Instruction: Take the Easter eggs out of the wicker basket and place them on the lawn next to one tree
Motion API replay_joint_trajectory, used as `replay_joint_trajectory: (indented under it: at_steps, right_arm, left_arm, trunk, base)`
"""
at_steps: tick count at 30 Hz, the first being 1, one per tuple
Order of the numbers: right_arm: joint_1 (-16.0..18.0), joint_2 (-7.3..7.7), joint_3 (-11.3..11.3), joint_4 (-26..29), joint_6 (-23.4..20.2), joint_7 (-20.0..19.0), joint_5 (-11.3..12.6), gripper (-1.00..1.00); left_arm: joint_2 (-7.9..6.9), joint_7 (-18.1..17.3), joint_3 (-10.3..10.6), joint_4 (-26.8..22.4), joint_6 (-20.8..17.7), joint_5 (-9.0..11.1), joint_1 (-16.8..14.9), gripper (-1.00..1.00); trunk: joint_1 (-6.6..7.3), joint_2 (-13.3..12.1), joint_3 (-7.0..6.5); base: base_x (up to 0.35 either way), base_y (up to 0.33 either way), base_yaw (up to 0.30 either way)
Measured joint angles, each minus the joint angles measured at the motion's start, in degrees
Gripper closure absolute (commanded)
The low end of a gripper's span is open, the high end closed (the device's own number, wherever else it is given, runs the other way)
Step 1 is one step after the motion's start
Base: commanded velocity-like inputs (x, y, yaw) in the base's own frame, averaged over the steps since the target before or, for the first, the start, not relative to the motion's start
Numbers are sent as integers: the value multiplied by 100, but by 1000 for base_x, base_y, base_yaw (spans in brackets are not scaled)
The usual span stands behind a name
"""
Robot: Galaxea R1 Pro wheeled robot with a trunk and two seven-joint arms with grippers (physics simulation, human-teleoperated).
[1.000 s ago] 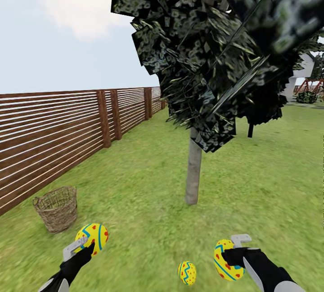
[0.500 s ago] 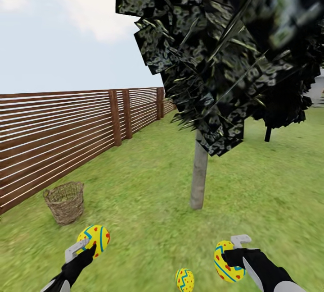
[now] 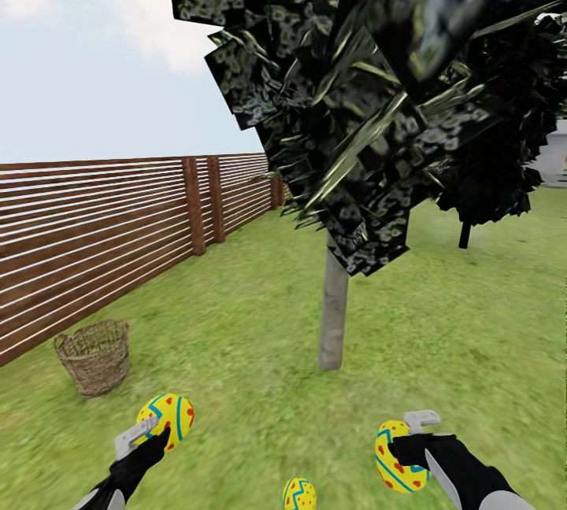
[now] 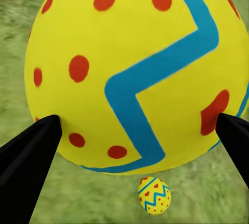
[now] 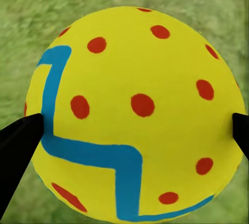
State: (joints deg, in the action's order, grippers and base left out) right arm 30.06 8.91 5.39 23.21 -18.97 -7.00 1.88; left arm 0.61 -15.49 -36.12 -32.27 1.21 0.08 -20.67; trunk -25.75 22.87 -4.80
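The head camera looks forward and slightly down over the lawn point(image 3: 236, 321), with the tree point(image 3: 334, 313) near at 12 o'clock and the fence point(image 3: 94, 227) at 10 o'clock. The left wrist camera sits very close behind its held egg point(image 4: 135, 73), facing down to the grass. The right wrist camera is equally close to its egg point(image 5: 136, 115). Head and left wrist views share the egg on the grass point(image 3: 299, 494) point(image 4: 154, 195).
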Motion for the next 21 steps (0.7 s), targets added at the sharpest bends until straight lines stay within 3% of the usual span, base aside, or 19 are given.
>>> replay_joint_trajectory:
  at_steps: [3, 5, 21]
  right_arm:
    - [0, -2, 0, 0, 3, 0, 4, 100]
    - [0, -2, 0, 0, 7, 0, 4, 100]
    - [0, -46, 10, 0, 18, -8, -10, 100]
  left_arm:
    - [4, -1, -4, 2, -7, -226, -1, 100]
    - [7, -2, -5, 3, -7, -267, -1, 100]
    - [20, -6, -6, 171, -1, -282, -2, 100]
  trunk:
    - [0, 0, 0]
    - [0, 0, 0]
    - [0, 0, 0]
  base:
    - [92, -321, 0]
    - [92, -321, 0]
    - [92, -321, 0]
